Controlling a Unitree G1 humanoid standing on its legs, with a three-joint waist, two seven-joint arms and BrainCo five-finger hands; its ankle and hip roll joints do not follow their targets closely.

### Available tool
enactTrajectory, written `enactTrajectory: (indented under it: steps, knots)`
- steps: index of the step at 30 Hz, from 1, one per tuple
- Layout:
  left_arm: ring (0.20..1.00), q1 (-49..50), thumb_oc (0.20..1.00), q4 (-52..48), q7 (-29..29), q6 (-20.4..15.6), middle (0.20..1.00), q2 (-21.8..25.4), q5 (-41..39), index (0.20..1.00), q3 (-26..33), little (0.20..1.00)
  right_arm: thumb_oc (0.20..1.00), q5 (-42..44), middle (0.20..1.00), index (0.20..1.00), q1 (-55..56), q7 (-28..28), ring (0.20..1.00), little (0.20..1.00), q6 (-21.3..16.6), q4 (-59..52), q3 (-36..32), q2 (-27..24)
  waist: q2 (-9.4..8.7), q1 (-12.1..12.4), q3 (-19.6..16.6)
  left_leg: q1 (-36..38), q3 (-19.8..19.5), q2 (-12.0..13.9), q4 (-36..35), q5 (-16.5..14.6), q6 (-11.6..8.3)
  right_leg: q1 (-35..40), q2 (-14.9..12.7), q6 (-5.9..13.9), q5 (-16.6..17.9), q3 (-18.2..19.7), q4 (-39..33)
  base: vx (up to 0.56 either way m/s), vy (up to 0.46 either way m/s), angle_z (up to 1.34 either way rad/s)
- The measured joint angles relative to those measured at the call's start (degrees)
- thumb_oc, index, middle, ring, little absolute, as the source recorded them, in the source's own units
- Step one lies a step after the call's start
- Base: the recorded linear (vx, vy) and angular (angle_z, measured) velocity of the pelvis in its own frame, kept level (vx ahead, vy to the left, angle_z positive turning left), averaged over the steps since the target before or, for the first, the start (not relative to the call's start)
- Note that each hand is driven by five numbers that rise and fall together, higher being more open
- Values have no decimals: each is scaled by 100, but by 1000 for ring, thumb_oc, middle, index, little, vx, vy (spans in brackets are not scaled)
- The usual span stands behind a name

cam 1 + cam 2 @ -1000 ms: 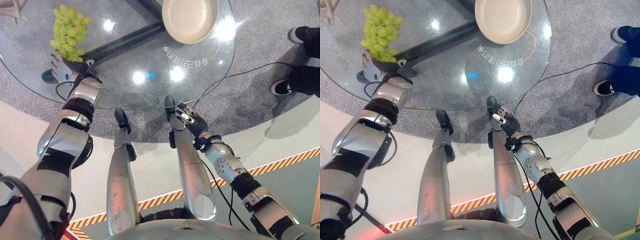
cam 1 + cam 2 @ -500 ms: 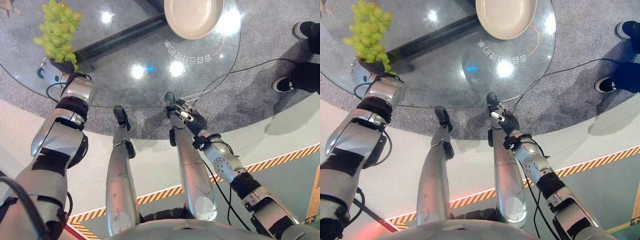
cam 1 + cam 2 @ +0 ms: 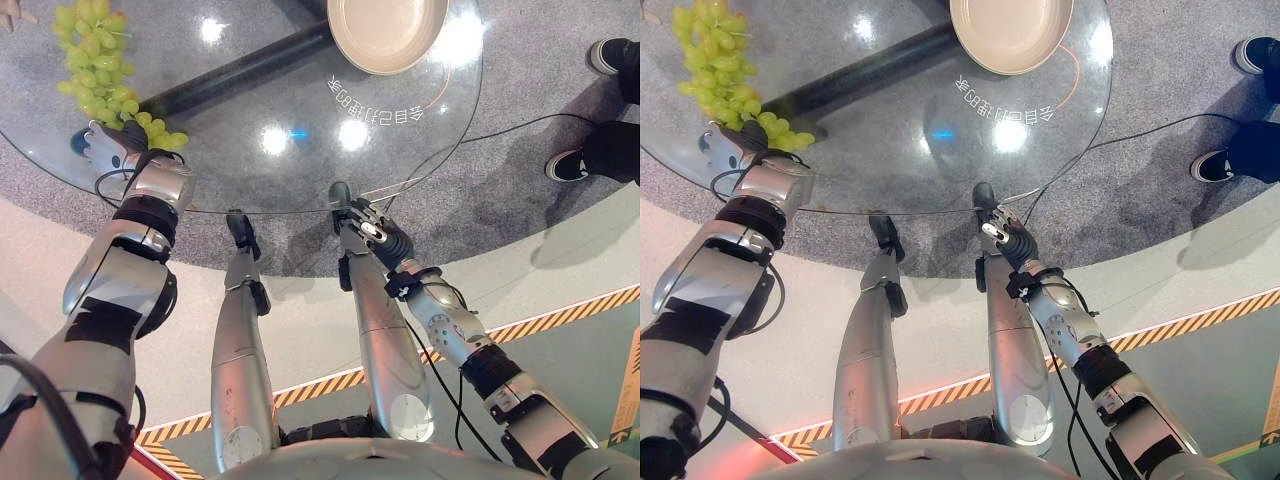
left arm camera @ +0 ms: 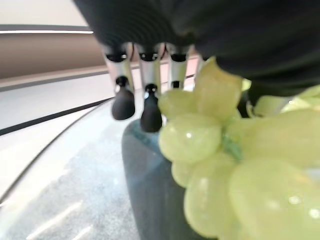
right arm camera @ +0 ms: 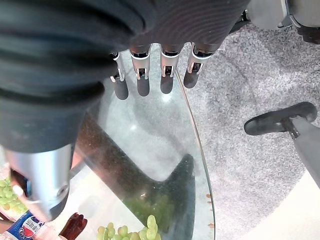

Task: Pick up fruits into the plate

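Fingers (image 4: 150,102) of the left hand (image 4: 210,30) are curled mostly closed in the left wrist view, their dark tips just over the glass table (image 4: 75,200); a bunch of green grapes (image 4: 220,165) presses close against the palm side, though whether the thumb pinches it cannot be told.

From the left eye view, the left hand (image 3: 108,145) sits at the table's (image 3: 260,110) near left edge, touching the lower end of the grapes (image 3: 95,60). An empty cream plate (image 3: 385,35) stands well apart at the far right of the table. The right hand (image 3: 375,230) hangs above the table's near rim. A person's dark shoes (image 3: 570,170) stand on the grey carpet (image 3: 560,100) at right.

In the right wrist view, the right hand (image 5: 100,40) has its fingers (image 5: 167,75) straight and loose, holding nothing, over the table's edge.
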Motion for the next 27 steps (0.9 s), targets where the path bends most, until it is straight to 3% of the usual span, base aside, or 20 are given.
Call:
enactTrajectory:
  steps: [3,4,5,11,20,27]
  knots:
    - [200,0,200,-4,-4,-5,200,-1,-2,200,0,200,1000,0,1000,1000,0,1,1000,1000,0,-1,0,0,0,1,0,7,0,0,2,3,3,2,0,1,-1,0,16,0,0,0]
    - [507,3,507,-8,-5,-18,507,-3,-6,507,0,507,1000,0,1000,1000,0,0,1000,1000,0,-1,1,0,0,-1,0,7,-1,0,2,3,3,2,0,1,-1,0,18,0,0,0]
    - [1000,14,1000,-17,-4,-42,1000,-7,-18,1000,6,1000,1000,0,1000,1000,5,0,1000,1000,0,-1,2,0,0,0,0,8,-1,0,2,4,2,2,0,1,-1,0,20,0,0,0]
    - [1000,62,1000,-113,-66,-343,1000,-91,-380,1000,166,1000,1000,-4,1000,1000,10,-17,1000,1000,1,-1,3,0,0,-7,0,10,-5,0,7,15,16,2,-1,0,-1,-2,33,0,0,0]
    - [1000,245,1000,-371,-6,-1168,1000,-287,-1170,1000,498,1000,1000,-5,1000,1000,22,-120,1000,1000,5,-74,5,4,0,0,0,10,-9,1,6,15,16,2,-1,1,-2,-5,34,0,0,0]
    - [1000,351,1000,-377,15,-1414,1000,-393,-1634,1000,652,1000,1000,-9,1000,1000,21,-213,1000,1000,63,-128,1,5,0,-6,0,10,-6,1,6,13,13,-4,0,4,-4,-3,36,0,0,0]
